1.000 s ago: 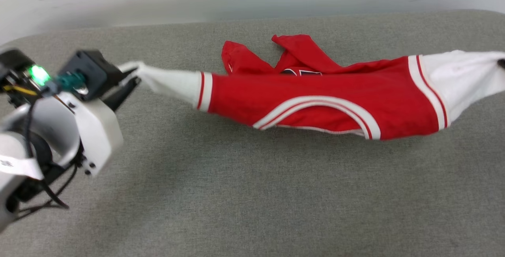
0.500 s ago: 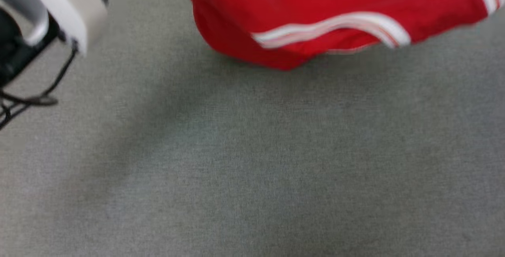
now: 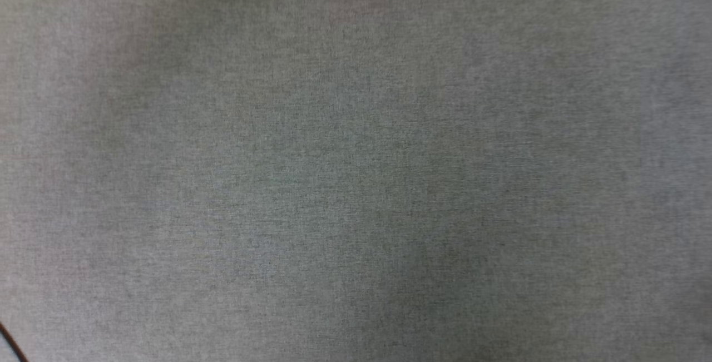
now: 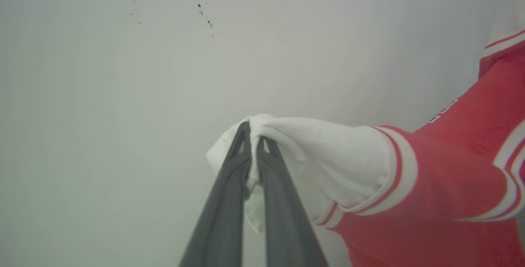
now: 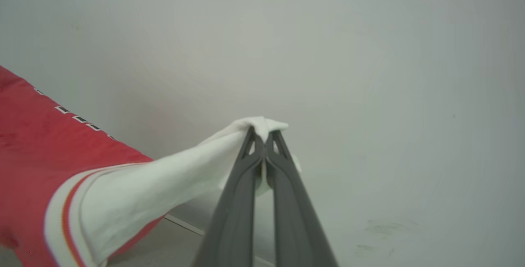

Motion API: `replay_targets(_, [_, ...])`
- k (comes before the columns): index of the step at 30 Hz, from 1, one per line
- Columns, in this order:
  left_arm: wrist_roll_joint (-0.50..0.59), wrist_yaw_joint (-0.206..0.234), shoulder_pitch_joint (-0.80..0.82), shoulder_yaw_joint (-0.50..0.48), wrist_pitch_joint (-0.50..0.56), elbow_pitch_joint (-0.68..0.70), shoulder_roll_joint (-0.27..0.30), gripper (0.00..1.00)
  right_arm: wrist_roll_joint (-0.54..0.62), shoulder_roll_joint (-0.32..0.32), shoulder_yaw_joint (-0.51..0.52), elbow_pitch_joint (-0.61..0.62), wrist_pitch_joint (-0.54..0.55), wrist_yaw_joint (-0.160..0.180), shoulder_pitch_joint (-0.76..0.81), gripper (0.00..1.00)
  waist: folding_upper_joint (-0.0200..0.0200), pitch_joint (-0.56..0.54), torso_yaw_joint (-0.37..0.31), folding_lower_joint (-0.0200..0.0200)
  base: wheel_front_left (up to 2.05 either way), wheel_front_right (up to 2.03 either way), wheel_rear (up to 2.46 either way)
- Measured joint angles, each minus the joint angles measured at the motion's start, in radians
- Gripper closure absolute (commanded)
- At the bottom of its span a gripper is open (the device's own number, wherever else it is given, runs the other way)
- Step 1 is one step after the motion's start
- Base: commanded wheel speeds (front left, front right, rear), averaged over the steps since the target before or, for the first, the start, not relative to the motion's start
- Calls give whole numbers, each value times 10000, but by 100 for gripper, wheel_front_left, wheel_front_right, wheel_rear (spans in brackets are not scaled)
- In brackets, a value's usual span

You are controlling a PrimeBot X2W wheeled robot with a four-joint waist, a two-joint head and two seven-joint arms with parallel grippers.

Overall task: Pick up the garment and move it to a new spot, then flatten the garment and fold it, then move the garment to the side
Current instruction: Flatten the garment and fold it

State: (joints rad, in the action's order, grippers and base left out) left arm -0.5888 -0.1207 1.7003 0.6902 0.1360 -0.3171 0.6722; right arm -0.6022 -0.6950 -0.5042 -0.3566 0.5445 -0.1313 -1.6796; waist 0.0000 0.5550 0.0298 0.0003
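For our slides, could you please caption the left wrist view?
Left gripper, jaws shut on the white sleeve of a red jersey garment, against a pale wall.

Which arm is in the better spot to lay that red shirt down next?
Neither wins: the left claw is shut on one white sleeve and the right claw on the other sleeve, with the red shirt hanging between them. Probably both should lower it together.
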Motion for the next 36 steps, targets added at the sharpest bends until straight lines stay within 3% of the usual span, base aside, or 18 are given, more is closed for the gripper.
replay_targets(11, [8, -71, 1300, 495, -1406, -2057, -389, 100, 307, 637, -965, -1753, -1325, 2, -1758, 100, 0, 335, 190, -1, 0, 0, 0])
replay_targets(12, [-249, -73, 968, 865, -1620, -2240, -410, 100, 203, 688, -1413, -2082, -1682, 0, -1550, 100, 0, 268, 208, -1, 0, 0, 0])
replay_targets(22, [-1091, -54, -2391, 1808, -2629, -2186, 102, 100, -677, 805, -2452, -2780, -3302, 0, 1377, 100, 0, -463, 56, -2, 0, 0, 0])
replay_targets(28, [-1542, 794, -5426, 2205, -3110, -1060, 612, 100, -1544, 625, -2940, -2571, -4031, 0, 3791, 100, 0, -1292, -53, -3, 0, 0, 0])
replay_targets(36, [-2504, 2452, -9311, 2476, -3419, 1250, 1707, 100, -2393, -67, -3120, -1781, -4742, 2, 7011, 100, 0, -2625, -247, -4, 0, 0, 0])
